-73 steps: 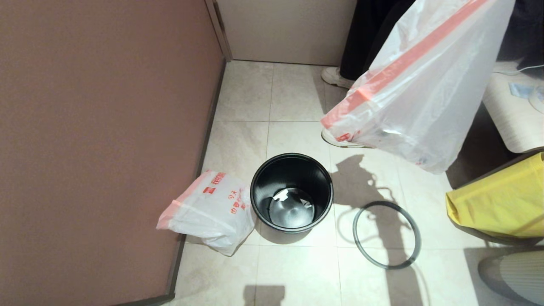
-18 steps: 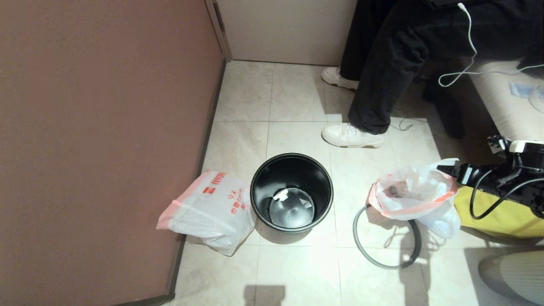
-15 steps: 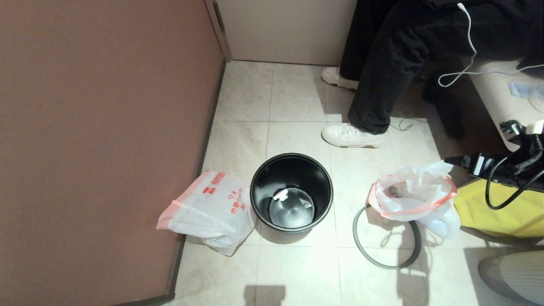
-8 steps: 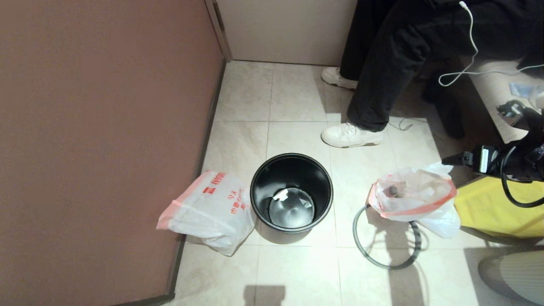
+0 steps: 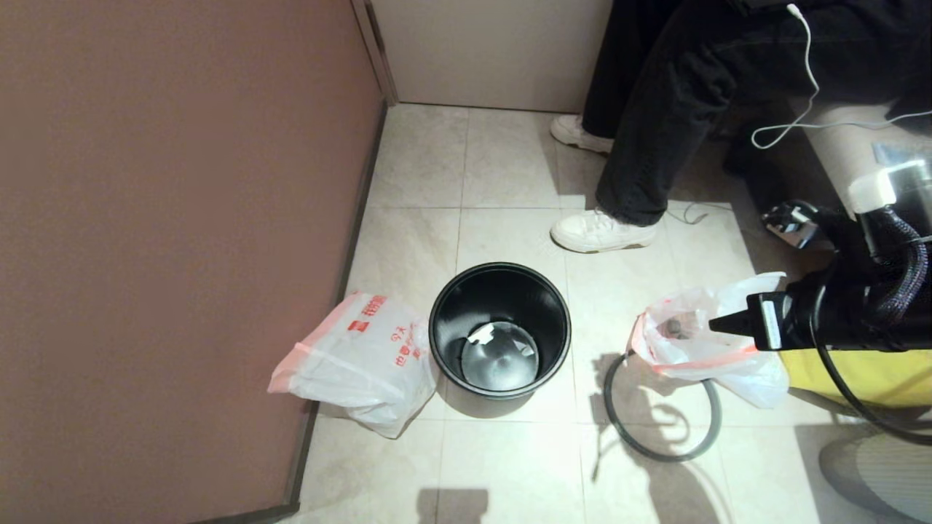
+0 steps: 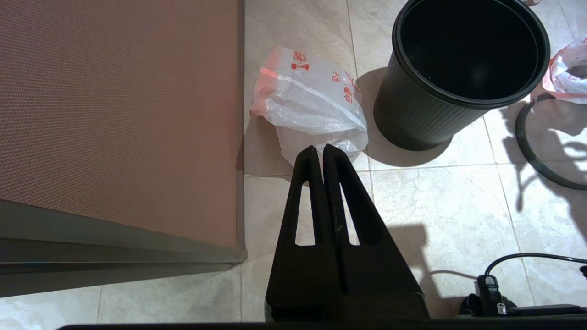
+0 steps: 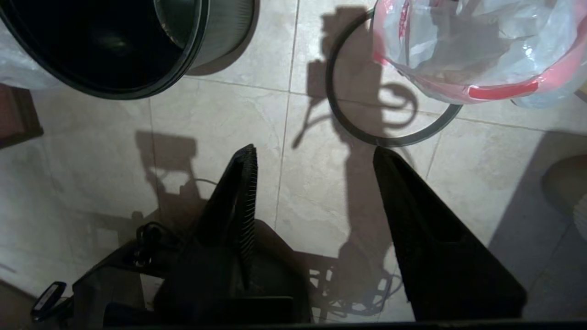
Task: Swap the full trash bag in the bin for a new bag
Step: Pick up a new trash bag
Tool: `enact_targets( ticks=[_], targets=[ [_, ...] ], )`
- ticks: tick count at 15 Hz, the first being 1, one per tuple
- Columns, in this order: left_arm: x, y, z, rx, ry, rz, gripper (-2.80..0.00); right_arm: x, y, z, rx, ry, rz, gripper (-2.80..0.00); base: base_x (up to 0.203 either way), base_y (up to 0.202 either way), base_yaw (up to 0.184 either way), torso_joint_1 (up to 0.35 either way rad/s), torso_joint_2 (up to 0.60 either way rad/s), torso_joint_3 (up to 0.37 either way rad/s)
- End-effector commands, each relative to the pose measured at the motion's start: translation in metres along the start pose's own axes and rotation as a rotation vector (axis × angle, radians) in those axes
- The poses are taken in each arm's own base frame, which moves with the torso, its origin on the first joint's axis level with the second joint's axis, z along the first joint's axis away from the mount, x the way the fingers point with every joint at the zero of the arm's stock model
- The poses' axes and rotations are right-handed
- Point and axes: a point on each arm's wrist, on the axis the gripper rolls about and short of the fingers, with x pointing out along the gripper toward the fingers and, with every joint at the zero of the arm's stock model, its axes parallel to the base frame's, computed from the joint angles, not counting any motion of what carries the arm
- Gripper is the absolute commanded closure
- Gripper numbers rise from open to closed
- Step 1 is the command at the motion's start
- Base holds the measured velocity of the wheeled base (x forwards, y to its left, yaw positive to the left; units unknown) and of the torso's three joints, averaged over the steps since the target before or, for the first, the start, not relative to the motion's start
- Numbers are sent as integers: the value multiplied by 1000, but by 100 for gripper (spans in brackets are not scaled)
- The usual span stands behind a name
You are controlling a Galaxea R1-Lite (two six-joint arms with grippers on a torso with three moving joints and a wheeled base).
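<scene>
The bin stands upright and unlined on the tiled floor, its mouth open to the head camera. Its grey hoop lies flat on the floor to the robot's right of it, apart from it.

The full trash bag sits on the far-right part of that hoop, rim band uppermost and mouth gaping. The right gripper is above the floor on that same side; in the head view one dark fingertip reaches over the bag's right edge. The wrist view shows its jaws standing apart with nothing between them — only bare tile. From those jaws the full bag and the hoop lie ahead, the bin further off toward the robot's left.

The new bag lies slumped against the bin's left flank, touching it and close to the brown wall panel. Its long axis runs slantwise, pink rim toward the wall and bulk toward the bin. The left gripper has its jaws pressed together, empty, and hangs above and just short of the bag's near end, apart from it.

Judgement: the removal appears done; lining remains. The left arm is plainly the nearer to the new bag — the right would have to cross over the bin.

A seated person's legs and white shoes occupy the floor beyond the bin.
</scene>
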Motion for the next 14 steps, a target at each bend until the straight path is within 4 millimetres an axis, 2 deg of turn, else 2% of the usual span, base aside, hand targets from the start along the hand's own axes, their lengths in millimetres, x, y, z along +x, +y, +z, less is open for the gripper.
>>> enact_targets(
  ticks=[1,3,5,7,11,14],
  targets=[
    [0,0,0,0,0,0,0,-12,7,-5,-18,-9,9,0,0,0,0,0,0,0],
    [0,0,0,0,0,-1,0,-30,4,-15,-19,-13,-19,0,0,0,0,0,0,0],
    [0,0,0,0,0,0,0,-57,0,-28,-4,-57,-45,0,0,0,0,0,0,0],
    [0,0,0,0,0,0,0,-96,-4,-43,52,-146,-45,0,0,0,0,0,0,0],
    [0,0,0,0,0,0,0,-164,-22,-89,161,-294,-117,0,0,0,0,0,0,0],
    [0,0,0,0,0,0,0,-200,-28,-130,227,-423,-229,0,0,0,0,0,0,0]
  ],
)
